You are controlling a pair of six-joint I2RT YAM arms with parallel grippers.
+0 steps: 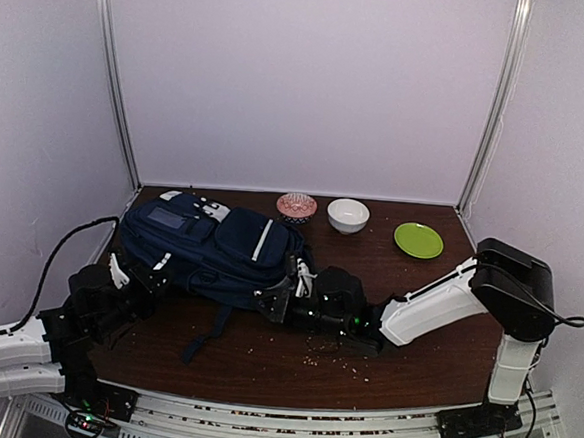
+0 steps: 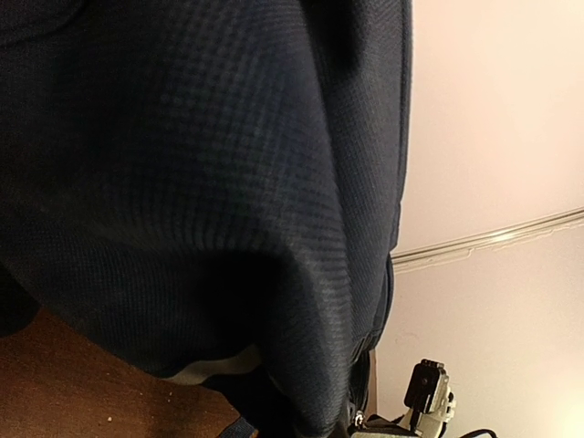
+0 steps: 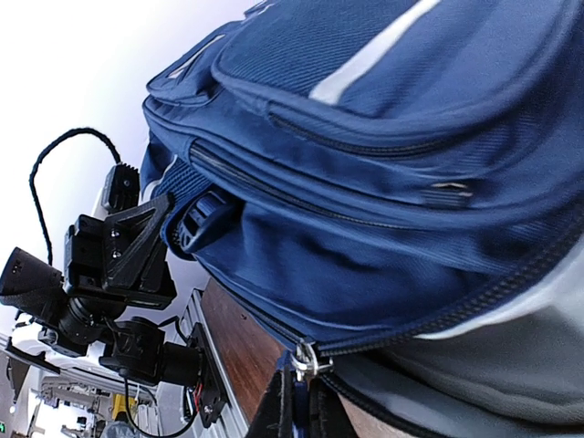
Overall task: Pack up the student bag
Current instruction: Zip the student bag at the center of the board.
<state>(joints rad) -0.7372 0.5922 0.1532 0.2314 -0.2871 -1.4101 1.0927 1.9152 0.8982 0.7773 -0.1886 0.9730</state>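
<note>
Seen from the top camera, the large navy-blue fabric backpack [image 1: 215, 242] with white patches and a white stripe [image 1: 261, 239] lies front up on the left-centre of the dark brown wooden table [image 1: 435, 319]. One dark strap [image 1: 207, 335] trails toward the near edge. My left gripper [image 1: 136, 271] sits against the backpack's left near corner and my right gripper [image 1: 278, 298] is at its right near edge. Behind the backpack stands a pink patterned bowl [image 1: 296, 206], with a white bowl [image 1: 347, 215] near it. A flat green plate [image 1: 418, 240] lies further right, apart from both. Small pale crumbs [image 1: 334, 358] are scattered on the table in front of my right arm. Left wrist view: dark navy weave of the backpack fills nearly everything, hanging close over the lens. A sliver of grey lining [image 2: 214, 367] shows at the bottom, with bare table at lower left and white wall at right. My left fingers are out of sight here; they are pressed together, but whether fabric sits between them I cannot tell. Right wrist view: the backpack's side looms overhead, stripe on top, with grey lining showing below the zipper teeth at lower right. My right fingers are pinching the small metal zipper pull [image 3: 308, 359] at the bottom edge. My left arm [image 3: 119, 265] stands beyond, at left.
</note>
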